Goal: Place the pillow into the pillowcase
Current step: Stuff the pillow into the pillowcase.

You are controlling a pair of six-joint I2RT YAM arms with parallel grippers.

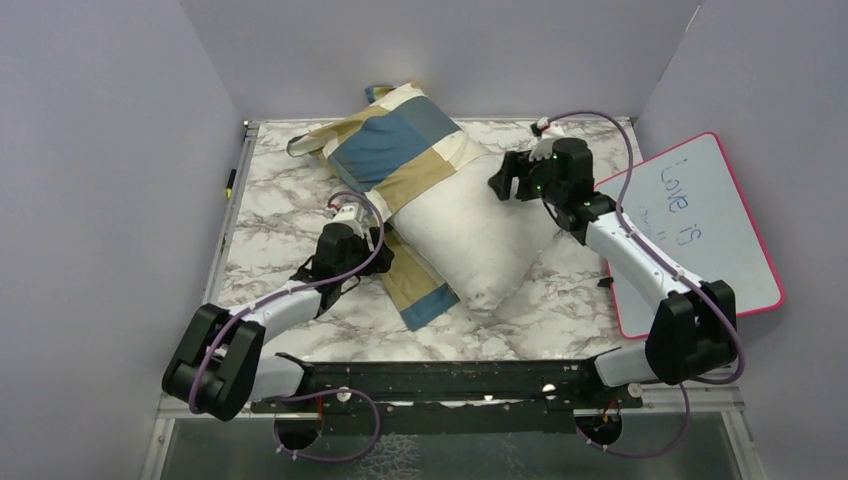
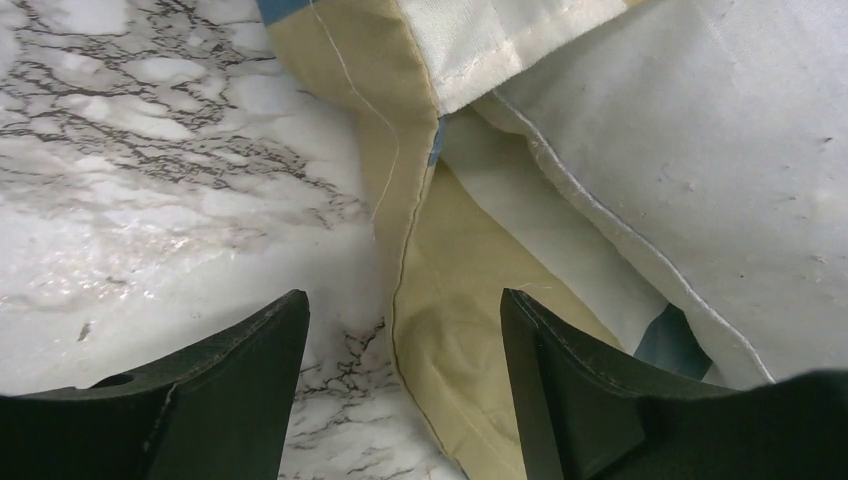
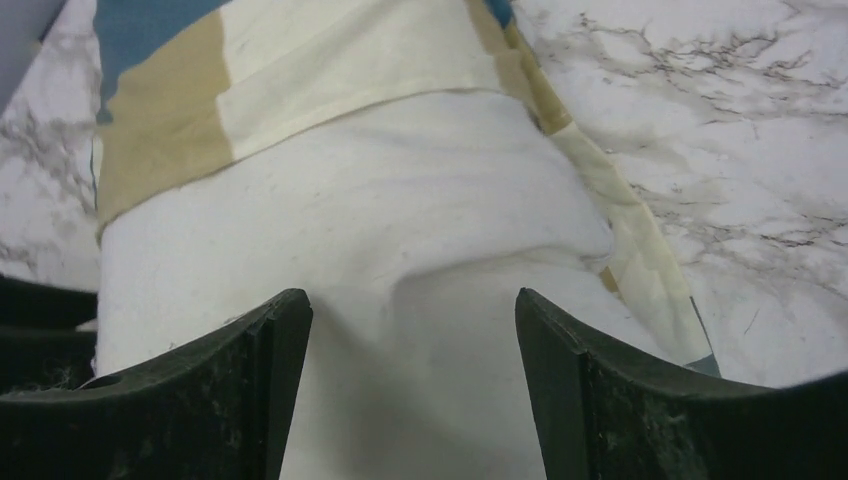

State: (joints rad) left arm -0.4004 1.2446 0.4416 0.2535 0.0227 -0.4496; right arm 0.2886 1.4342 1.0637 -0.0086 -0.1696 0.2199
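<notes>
The off-white pillow lies slantwise in the middle of the marble table, its far end inside the blue, tan and cream pillowcase. A lower flap of the pillowcase trails out under the pillow toward the front. My left gripper is at the pillow's left side, open. In the left wrist view its jaws straddle the tan edge of the pillowcase and bare table, with the pillow to the right. My right gripper is open at the pillow's right side. Its jaws stand wide over the pillow, below the pillowcase's hem.
A pink-rimmed whiteboard with writing leans at the right, under the right arm. A small pen lies by the table's left edge. Grey walls close in the table on three sides.
</notes>
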